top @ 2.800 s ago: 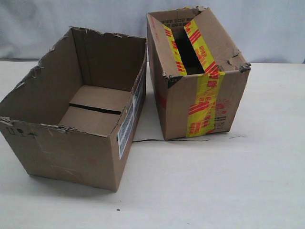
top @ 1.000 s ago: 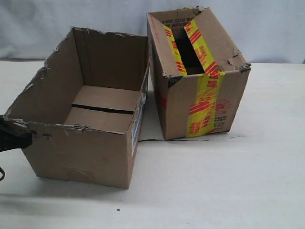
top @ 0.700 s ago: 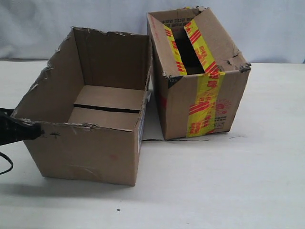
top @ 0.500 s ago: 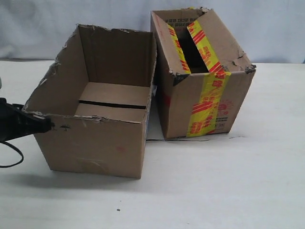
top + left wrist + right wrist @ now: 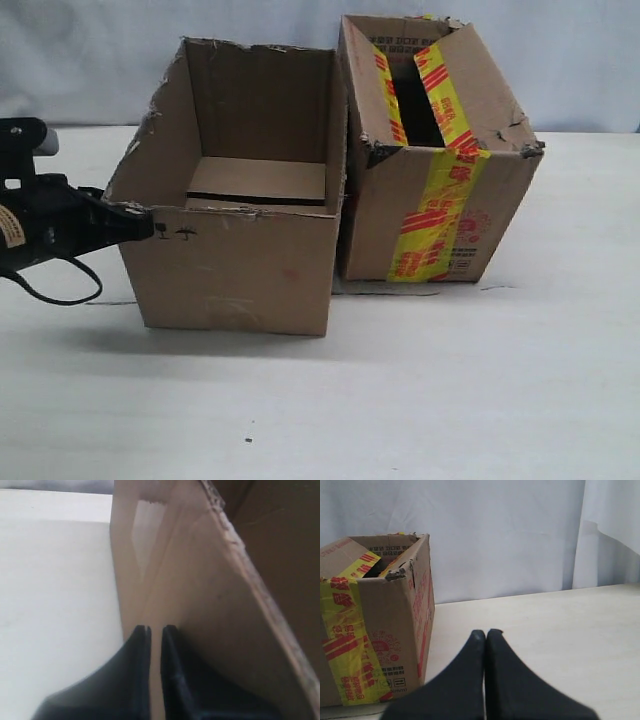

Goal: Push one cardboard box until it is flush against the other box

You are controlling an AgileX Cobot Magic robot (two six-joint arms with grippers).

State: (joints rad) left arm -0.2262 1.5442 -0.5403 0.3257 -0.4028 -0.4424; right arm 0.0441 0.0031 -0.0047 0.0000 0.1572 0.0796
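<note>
The cardboard box [image 5: 235, 265] stands against the other box [image 5: 440, 215] on the desk [image 5: 450, 400]. Clenched left jaws press its wall; clenched right jaws appear only in their wrist view.

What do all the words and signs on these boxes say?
Yellow tape on the other box: red print, too blurred to read.
Its back flap: black print, too small.
The cardboard box: small black symbols, too small to tell.
No text can be quoted.
</note>
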